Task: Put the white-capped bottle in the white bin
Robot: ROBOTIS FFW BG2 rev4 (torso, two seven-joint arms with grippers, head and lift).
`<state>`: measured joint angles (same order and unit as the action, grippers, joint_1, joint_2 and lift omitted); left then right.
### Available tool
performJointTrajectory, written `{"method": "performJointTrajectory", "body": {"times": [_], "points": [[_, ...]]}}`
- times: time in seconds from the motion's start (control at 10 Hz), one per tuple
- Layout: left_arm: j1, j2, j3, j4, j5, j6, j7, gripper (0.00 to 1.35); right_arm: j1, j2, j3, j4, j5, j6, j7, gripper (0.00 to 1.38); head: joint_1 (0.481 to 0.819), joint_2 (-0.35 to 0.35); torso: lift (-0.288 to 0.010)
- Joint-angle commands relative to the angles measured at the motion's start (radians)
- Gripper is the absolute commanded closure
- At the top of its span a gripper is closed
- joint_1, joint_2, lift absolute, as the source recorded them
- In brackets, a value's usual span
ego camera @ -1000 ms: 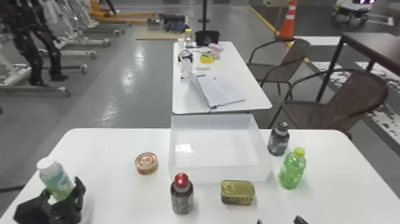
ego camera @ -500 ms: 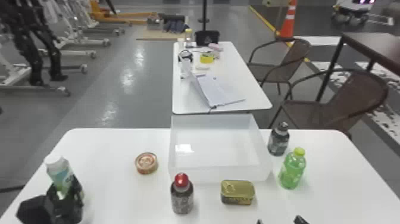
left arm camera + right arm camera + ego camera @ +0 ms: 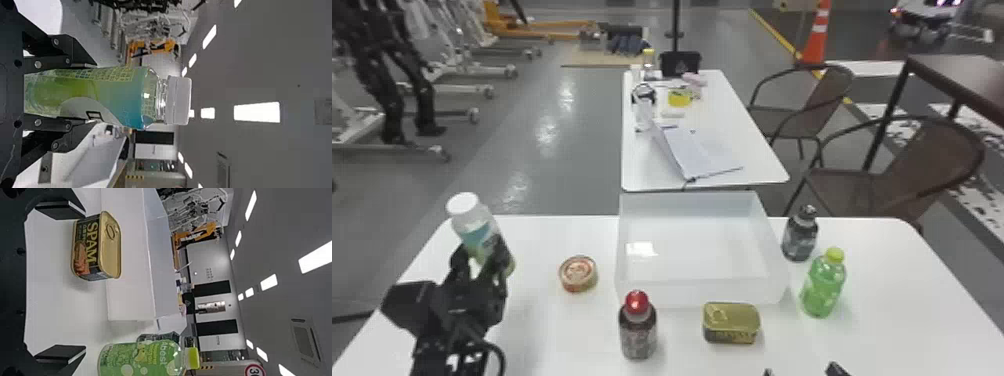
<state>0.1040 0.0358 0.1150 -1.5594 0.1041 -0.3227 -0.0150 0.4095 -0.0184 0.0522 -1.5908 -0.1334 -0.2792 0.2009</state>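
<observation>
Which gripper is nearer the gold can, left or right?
Right. The right gripper is open, close by on the robot's side of the gold can; the left gripper is farther left, beyond the round tin, holding the white-capped bottle.

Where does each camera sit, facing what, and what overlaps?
Head view: robot's head, forward and down over the table; left gripper, right gripper in frame.
Left wrist view: left wrist, out along its fingers, closed on the white-capped bottle.
Right wrist view: right wrist, out between open fingers toward gold can, bin, green bottle.
Shared: head/left wrist, that bottle; head/right wrist, those three.
</observation>
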Motion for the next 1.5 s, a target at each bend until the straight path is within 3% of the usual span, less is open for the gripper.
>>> {"method": "performJointTrajectory", "body": {"times": [0.0,0.1,0.3,0.5,0.6,0.8,1.1,1.2,1.4], "points": [[-0.044,0.004,-0.07,-0.053,0.025,0.056,-0.045,1.12,0.0,0.0,0.0,0.0,0.0,0.0,0.0,0.1,0.549,0.0,-0.1],[-0.08,0.006,-0.112,-0.062,0.042,0.099,-0.1,1.12,-0.001,0.0,0.002,0.002,-0.002,0.0,0.0,0.1,0.549,0.0,-0.1],[-0.173,0.012,-0.173,-0.07,0.023,0.254,-0.29,1.12,-0.009,0.0,0.008,0.006,-0.003,0.0,0.0,0.1,0.549,0.0,-0.1],[-0.256,0.019,-0.221,-0.062,-0.138,0.413,-0.454,1.12,-0.015,0.0,0.012,0.012,-0.005,0.0,0.0,0.1,0.549,0.0,-0.1],[-0.297,0.041,-0.264,-0.044,-0.234,0.507,-0.533,1.12,-0.02,-0.001,0.017,0.015,-0.005,0.0,0.0,0.1,0.549,0.0,-0.1],[-0.374,0.102,-0.399,0.007,-0.488,0.559,-0.588,1.12,-0.029,-0.005,0.023,0.02,-0.006,0.0,0.0,0.1,0.549,0.0,-0.1],[-0.509,0.148,-0.571,0.033,-0.916,0.47,-0.622,1.12,-0.041,-0.012,0.037,0.031,-0.012,0.0,0.0,0.1,0.549,0.0,-0.1],[-0.537,0.165,-0.627,0.039,-0.974,0.447,-0.623,1.12,-0.046,-0.014,0.041,0.034,-0.014,0.0,0.0,0.1,0.549,0.0,-0.1],[-0.578,0.196,-0.782,0.048,-0.988,0.45,-0.632,1.11,-0.049,-0.014,0.041,0.035,-0.015,0.0,0.0,0.1,0.549,0.0,-0.1]]}}
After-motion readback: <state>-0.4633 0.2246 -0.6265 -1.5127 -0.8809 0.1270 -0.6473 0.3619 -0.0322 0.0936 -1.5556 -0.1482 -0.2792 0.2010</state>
